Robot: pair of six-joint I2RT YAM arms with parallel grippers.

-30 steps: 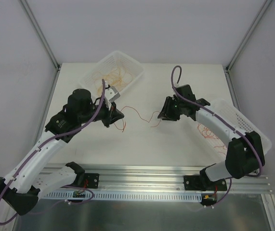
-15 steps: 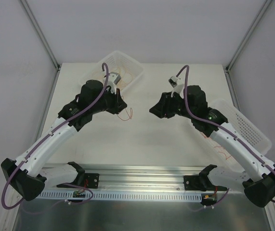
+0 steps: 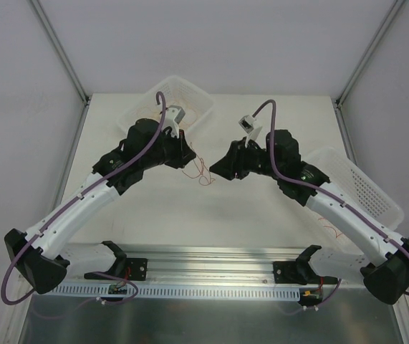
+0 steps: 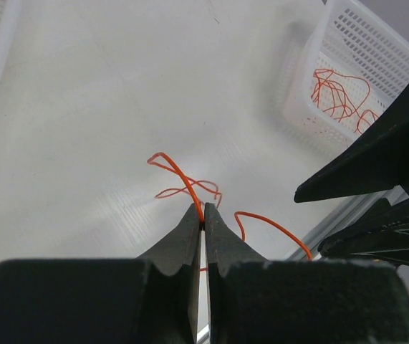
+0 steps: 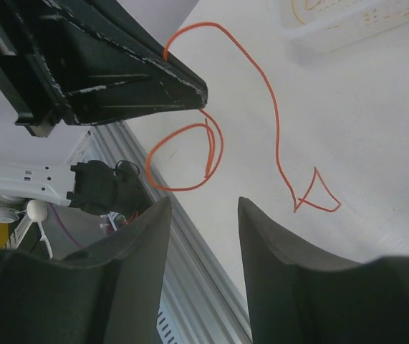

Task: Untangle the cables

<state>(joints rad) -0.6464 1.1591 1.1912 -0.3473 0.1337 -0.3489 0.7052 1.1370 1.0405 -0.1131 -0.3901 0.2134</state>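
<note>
A thin orange cable (image 3: 200, 170) hangs in curly loops between the two grippers above the table's middle. My left gripper (image 3: 188, 156) is shut on it; in the left wrist view the strand (image 4: 183, 179) comes out of the closed tips (image 4: 203, 215). My right gripper (image 3: 215, 170) is open and empty, just right of the cable; in the right wrist view the loops (image 5: 190, 161) hang from the left fingers (image 5: 154, 82) ahead of its spread jaws (image 5: 204, 208). More orange cables lie in the far basket (image 3: 190, 107). Red cables (image 4: 340, 97) lie in the right basket (image 3: 365, 190).
The far white basket sits behind the left arm. The right white basket sits beside the right arm, near the table's right edge. An aluminium rail (image 3: 211, 258) runs along the near edge. Frame posts stand at the back corners.
Both grippers moved toward each other over the table's middle. The left gripper carried the orange cable rightward, and the right gripper now sits close beside the hanging loops.
</note>
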